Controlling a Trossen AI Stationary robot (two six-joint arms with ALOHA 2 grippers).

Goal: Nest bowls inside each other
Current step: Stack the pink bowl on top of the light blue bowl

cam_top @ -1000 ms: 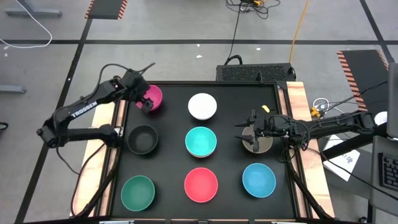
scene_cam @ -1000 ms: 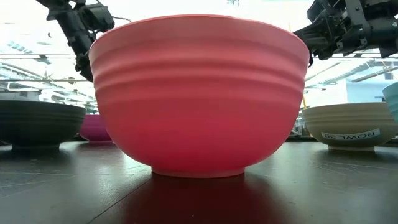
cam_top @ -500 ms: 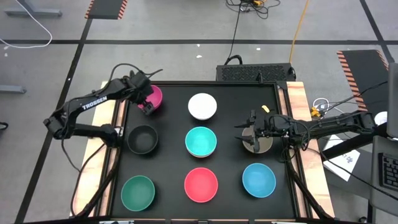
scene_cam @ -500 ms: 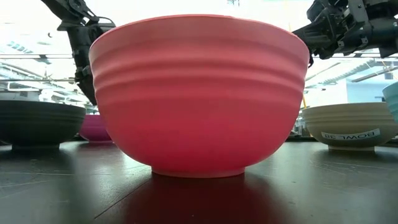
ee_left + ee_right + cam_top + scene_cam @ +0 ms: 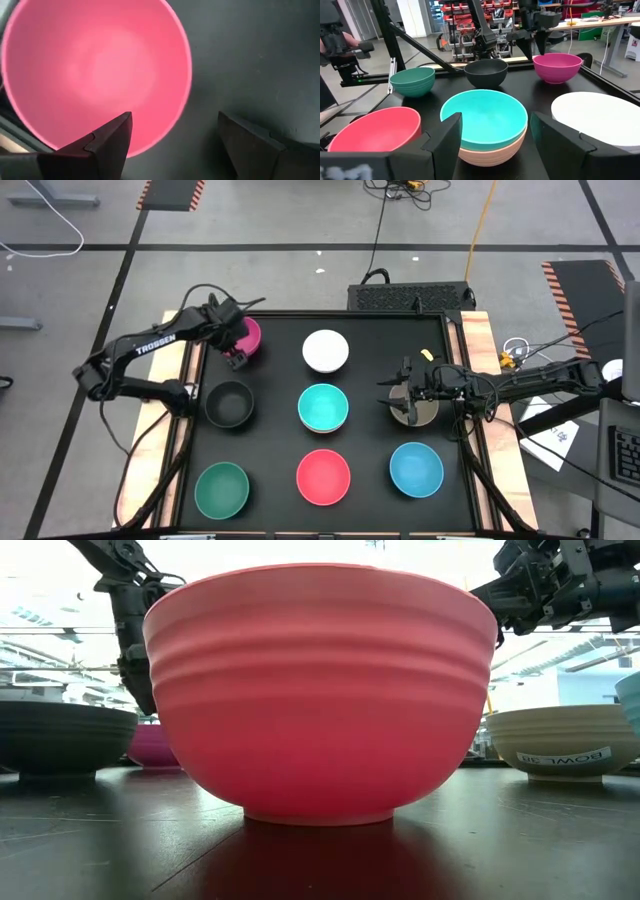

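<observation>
The left end effector (image 5: 237,352) hangs directly over the near rim of the magenta bowl (image 5: 246,333), fingers spread wide: in its wrist view 1 finger (image 5: 112,142) sits over the bowl's interior and the other (image 5: 250,145) over bare worktop (image 5: 375,360) outside, so the rim runs between them and the coming move looks like a straight drop to pinch the wall. The bowl is round and offers no long axis to line up with. The left arm reaches out bent at the elbow, wrist pointing down. The right end effector (image 5: 398,395) waits, also spread and holding nothing, just above the taupe bowl (image 5: 420,413); the teal bowl (image 5: 485,120) lies straight ahead of it, stacked on an orange bowl (image 5: 495,152).
</observation>
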